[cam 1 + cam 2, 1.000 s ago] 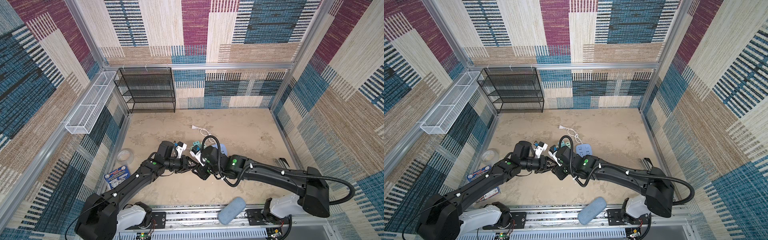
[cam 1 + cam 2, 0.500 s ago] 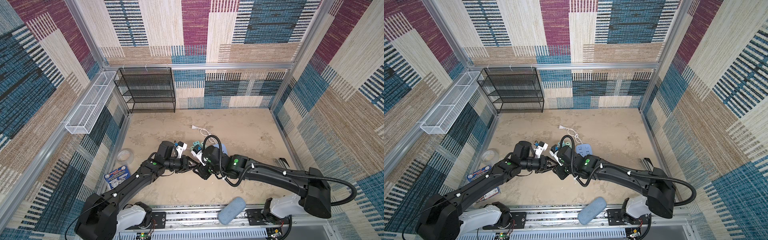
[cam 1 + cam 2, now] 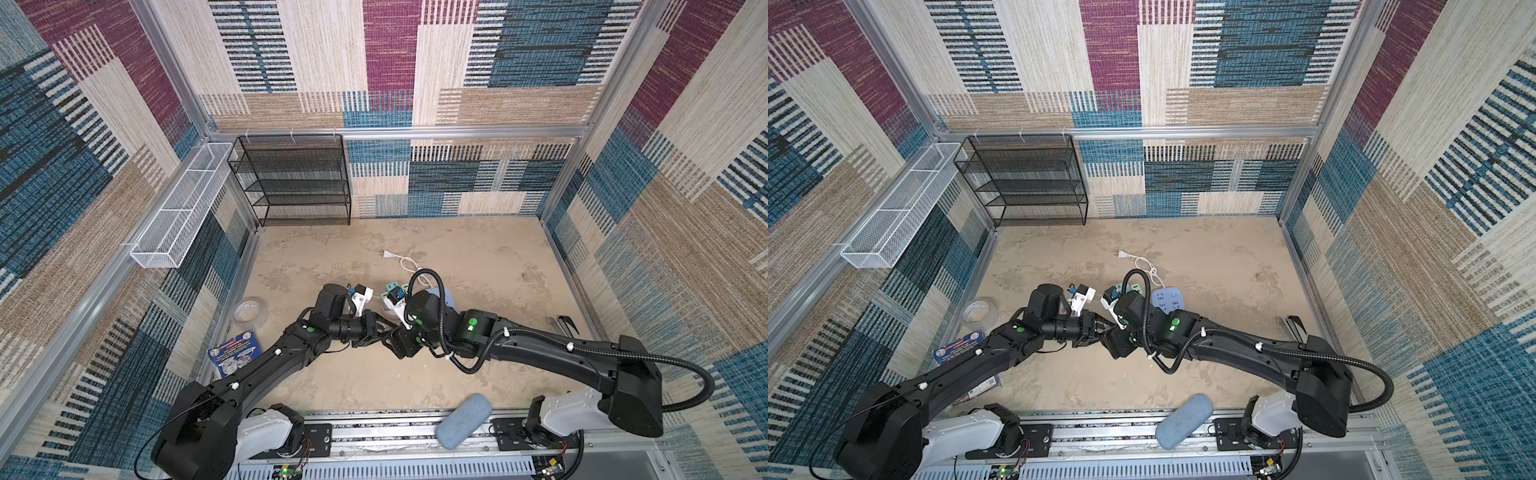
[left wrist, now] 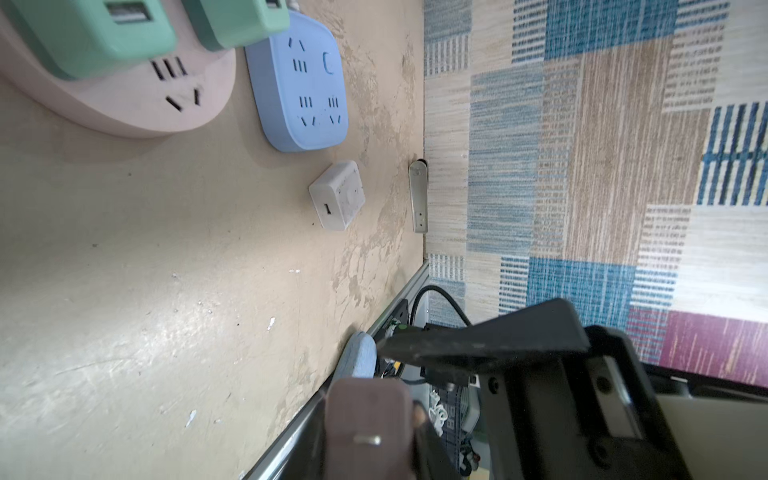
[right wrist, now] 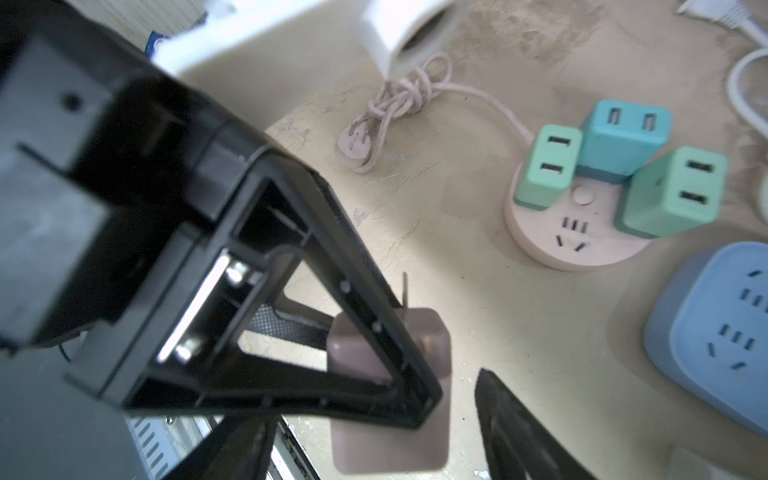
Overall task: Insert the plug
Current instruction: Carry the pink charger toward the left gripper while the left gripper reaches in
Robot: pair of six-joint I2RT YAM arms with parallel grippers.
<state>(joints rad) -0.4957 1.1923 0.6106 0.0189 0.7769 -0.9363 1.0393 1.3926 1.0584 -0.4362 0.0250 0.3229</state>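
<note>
Plug (image 5: 390,440) is clamped between the left fingers (image 5: 357,291) over the beige tabletop (image 5: 478,299), near the pink round socket (image 5: 582,249); the right fingers (image 5: 511,419) are spread apart beside it. Patterned walls (image 3: 374,62) are seen around.

Mottled beige tabletop (image 3: 478,257); black mesh rack (image 3: 299,183) stands at 11 o'clock; tape roll (image 3: 249,311) at 9; blue card (image 3: 235,353) at 8; white cord (image 3: 405,262) at 12; near centre, round pink socket (image 5: 536,237) just beside blue socket block (image 3: 1168,300); small white adapter (image 4: 337,195) nearby.
</note>
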